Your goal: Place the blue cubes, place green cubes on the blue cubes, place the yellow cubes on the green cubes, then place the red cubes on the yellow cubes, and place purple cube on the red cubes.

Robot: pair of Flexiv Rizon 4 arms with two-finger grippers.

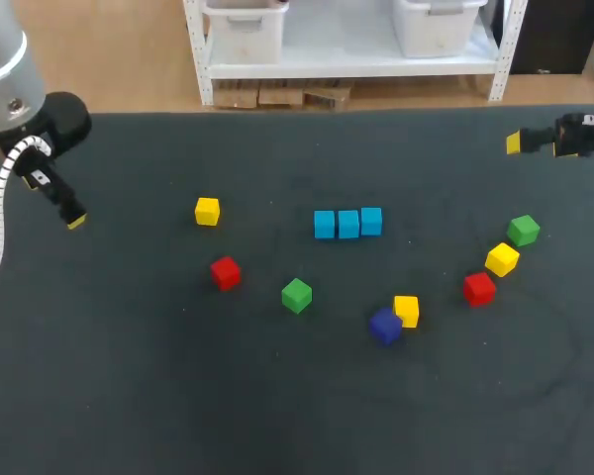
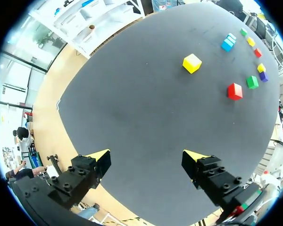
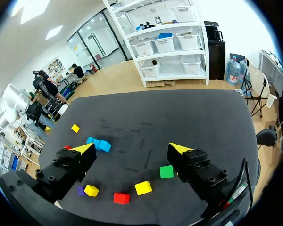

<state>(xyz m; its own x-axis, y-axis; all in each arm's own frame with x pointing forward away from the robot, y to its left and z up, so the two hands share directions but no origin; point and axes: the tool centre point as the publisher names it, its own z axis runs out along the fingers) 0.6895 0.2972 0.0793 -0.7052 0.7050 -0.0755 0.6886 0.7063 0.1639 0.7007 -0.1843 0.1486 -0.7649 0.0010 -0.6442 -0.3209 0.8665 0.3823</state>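
1. The left claw (image 2: 146, 157) gapes wide, holding nothing, above the counter (image 2: 146, 108) at its left edge.
2. The right claw (image 3: 131, 149), equally wide and empty, hangs over the far right edge.
3. Three blue cubes (image 1: 347, 223) form a touching row mid-counter; the purple cube (image 1: 384, 326) touches a yellow cube (image 1: 407, 310) nearer the front.

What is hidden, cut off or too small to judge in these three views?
- Right wrist view: one red cube is mostly hidden behind a finger of the right gripper; the purple cube shows only as a small patch beside that finger.
- Head view: the picture's edge cuts off the right gripper, so its body is not fully visible there.
- Left wrist view: the blue cubes are too small to count.
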